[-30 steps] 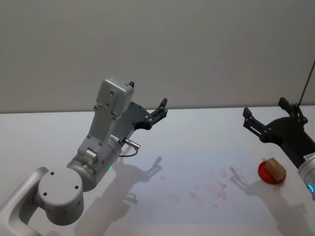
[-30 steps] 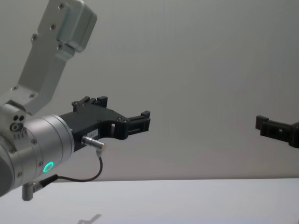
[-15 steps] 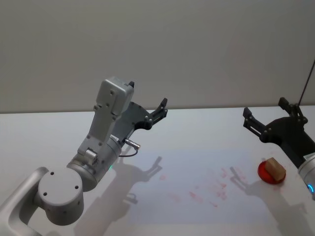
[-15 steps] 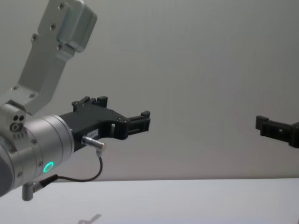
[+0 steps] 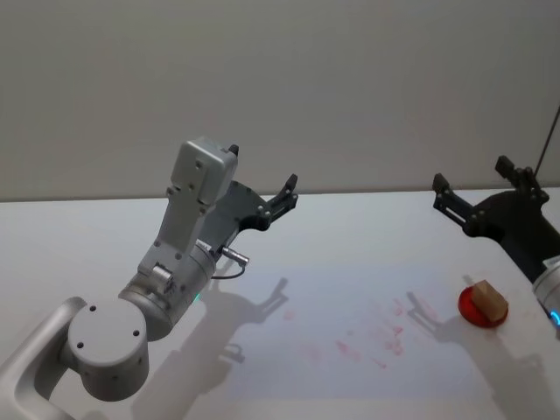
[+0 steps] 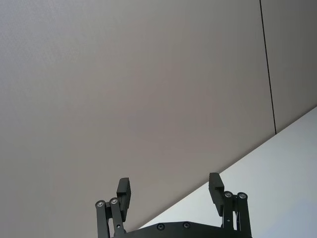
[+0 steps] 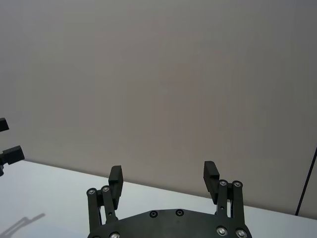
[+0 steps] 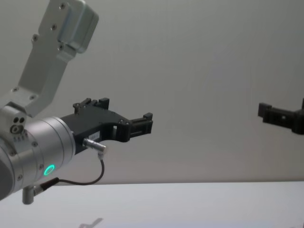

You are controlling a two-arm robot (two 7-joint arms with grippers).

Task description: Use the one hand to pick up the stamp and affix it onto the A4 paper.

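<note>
The stamp [image 5: 490, 299], a small light-brown block, sits on a round red ink pad [image 5: 472, 308] at the table's right edge. The A4 paper [image 5: 306, 315] lies flat mid-table, marked with faint red prints on its right half. My right gripper [image 5: 472, 175] hangs open and empty in the air, above and behind the stamp and apart from it; its two black fingers stand wide in the right wrist view [image 7: 163, 172], and it enters the chest view at the right edge [image 8: 280, 116]. My left gripper [image 5: 261, 171] is raised over the table's left side, open and empty [image 6: 169, 184] [image 8: 127, 110].
A plain grey wall rises behind the white table [image 5: 105, 245]. A thin dark seam [image 5: 547, 149] runs down the wall at the far right. The left arm's grey links [image 5: 188, 227] stand tall over the table's left part.
My right gripper has risen a little and drawn slightly farther from the stamp. The left arm, stamp and paper have not moved.
</note>
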